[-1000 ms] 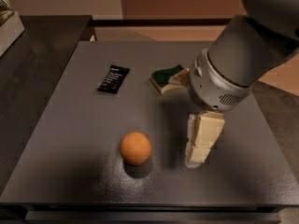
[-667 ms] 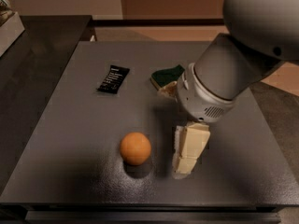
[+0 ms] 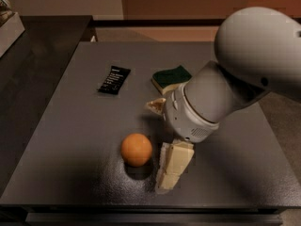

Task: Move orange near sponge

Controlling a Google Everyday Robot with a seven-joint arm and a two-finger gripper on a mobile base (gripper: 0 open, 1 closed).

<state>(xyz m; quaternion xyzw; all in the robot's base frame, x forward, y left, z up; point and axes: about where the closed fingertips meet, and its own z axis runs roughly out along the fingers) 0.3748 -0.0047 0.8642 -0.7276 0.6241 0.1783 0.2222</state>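
Note:
The orange (image 3: 136,149) sits on the dark grey table (image 3: 70,126) near its front edge, left of centre. The sponge (image 3: 170,77), dark green on top with pale yellow foam, lies further back, partly hidden by my arm. My gripper (image 3: 159,147) hangs low just right of the orange. It is open and empty: one cream finger (image 3: 173,166) points down right beside the orange, and the other finger's tip (image 3: 155,105) shows behind, near the sponge. The grey wrist (image 3: 202,107) covers the table's right middle.
A flat black wrapper (image 3: 114,80) with white text lies at the back left of the table. A darker counter (image 3: 33,55) runs along the left, with a pale box (image 3: 7,22) at its far corner.
My gripper has moved left and toward the front edge, closing in on the orange's right side. The orange, sponge and wrapper have not moved.

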